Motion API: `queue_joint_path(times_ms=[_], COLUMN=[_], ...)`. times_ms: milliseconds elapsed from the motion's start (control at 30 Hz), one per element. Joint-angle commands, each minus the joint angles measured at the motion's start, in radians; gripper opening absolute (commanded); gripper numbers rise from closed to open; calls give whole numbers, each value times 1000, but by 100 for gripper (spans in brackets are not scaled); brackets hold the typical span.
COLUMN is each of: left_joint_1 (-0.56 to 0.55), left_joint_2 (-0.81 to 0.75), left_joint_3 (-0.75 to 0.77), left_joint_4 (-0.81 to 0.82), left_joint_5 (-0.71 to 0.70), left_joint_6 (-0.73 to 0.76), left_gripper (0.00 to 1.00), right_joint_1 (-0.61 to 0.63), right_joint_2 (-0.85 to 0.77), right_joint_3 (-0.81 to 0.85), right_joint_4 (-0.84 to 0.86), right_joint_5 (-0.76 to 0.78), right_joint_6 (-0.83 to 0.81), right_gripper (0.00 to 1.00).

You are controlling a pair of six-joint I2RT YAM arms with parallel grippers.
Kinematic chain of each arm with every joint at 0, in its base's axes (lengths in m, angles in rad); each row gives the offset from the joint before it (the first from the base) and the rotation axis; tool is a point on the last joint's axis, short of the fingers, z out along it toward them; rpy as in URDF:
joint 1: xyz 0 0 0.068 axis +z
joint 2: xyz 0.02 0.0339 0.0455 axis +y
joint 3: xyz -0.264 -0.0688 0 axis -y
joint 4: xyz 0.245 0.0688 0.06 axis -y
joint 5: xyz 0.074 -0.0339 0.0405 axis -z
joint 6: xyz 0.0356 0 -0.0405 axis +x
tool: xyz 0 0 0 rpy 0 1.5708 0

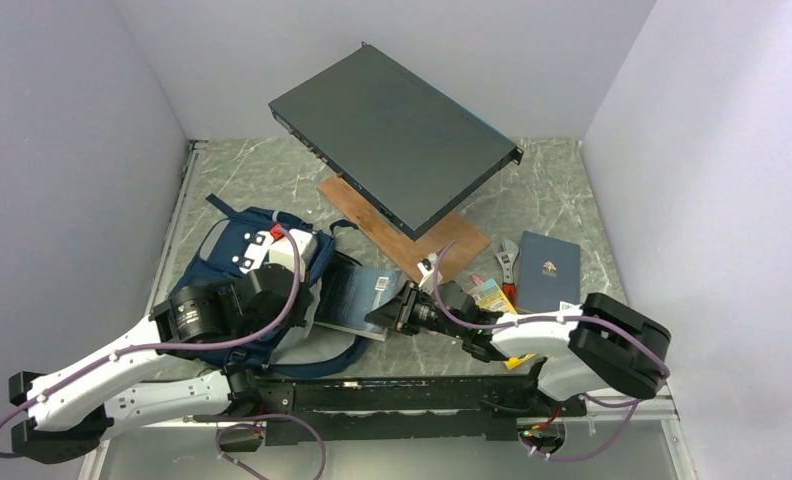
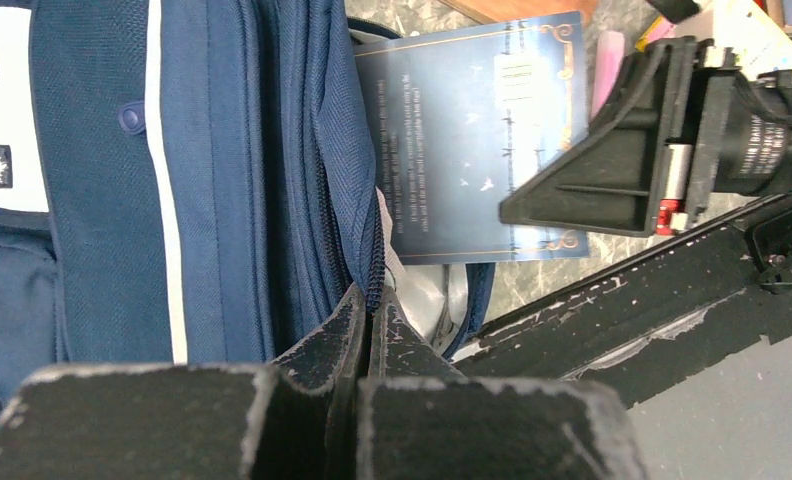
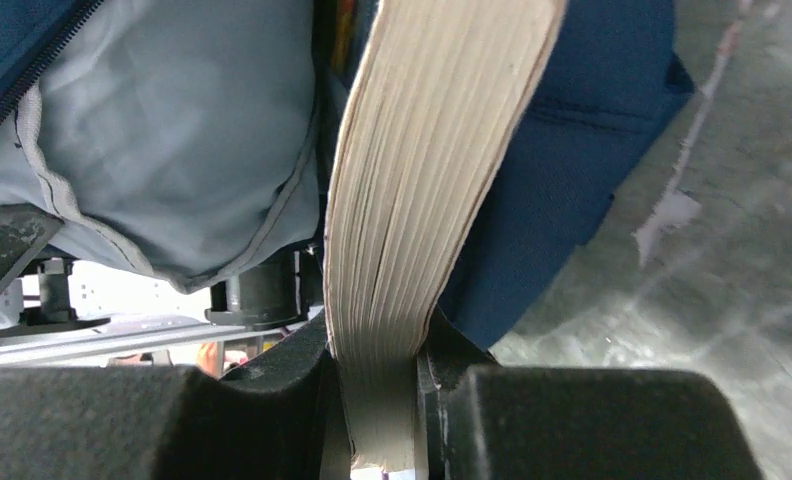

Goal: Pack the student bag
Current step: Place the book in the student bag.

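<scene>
Bag lies near-left on table, under left arm. Left gripper pinched tight on bag's zip edge, mouth gaping, grey lining showing. Right gripper clamped on book at page edge. Book's other end sits between lining and navy fabric. Notebook lies right.

place: robot test cell, lab | signs: bare white walls, marble-patterned table, black mounting rail
</scene>
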State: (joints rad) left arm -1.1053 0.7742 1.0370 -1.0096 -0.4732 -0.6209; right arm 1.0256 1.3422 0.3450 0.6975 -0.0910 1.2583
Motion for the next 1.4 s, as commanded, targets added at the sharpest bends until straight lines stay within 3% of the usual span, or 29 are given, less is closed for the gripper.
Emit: queue_joint_path(times_ms=[0, 133, 300, 400, 633, 767, 900, 1000, 1100, 1300, 1367], left_joint_1=[-2, -2, -2, -2, -2, -2, -2, -2, -2, -2, -2], left_joint_2=[-45, -36, -22, -29, -27, -23, -34, -54, -69, -65, -63], left_joint_3=[34, 36, 43, 36, 54, 79, 79, 58, 35, 34, 40], left_joint_4=[154, 155, 124, 148, 163, 132, 113, 115, 132, 105, 92], left_joint_5=[31, 24, -6, 10, 48, 55, 50, 41, 45, 41, 46], left_joint_6=[-12, -11, -23, -16, -15, -23, -27, -34, -27, -28, -27], left_gripper=[0, 0, 0, 0, 0, 0, 0, 0, 0, 0, 0], right_joint_1=[22, 50, 89, 94, 124, 141, 161, 160, 158, 157, 157], right_joint_2=[67, 68, -94, -121, 149, 289, 352, 340, 302, 216, 212], right_joint_3=[114, 124, 134, 148, 299, 400, 378, 347, 346, 316, 313], right_joint_4=[279, 288, 36, 21, 227, 189, 176, 96, -55, -230, -228], right_joint_5=[-17, -15, 80, 80, 3, 110, 207, 178, 132, 145, 145], right_joint_6=[-16, -18, -71, -58, -15, -38, -40, -44, -76, -140, -147], right_gripper=[0, 0, 0, 0, 0, 0, 34, 61, 76, 78, 62])
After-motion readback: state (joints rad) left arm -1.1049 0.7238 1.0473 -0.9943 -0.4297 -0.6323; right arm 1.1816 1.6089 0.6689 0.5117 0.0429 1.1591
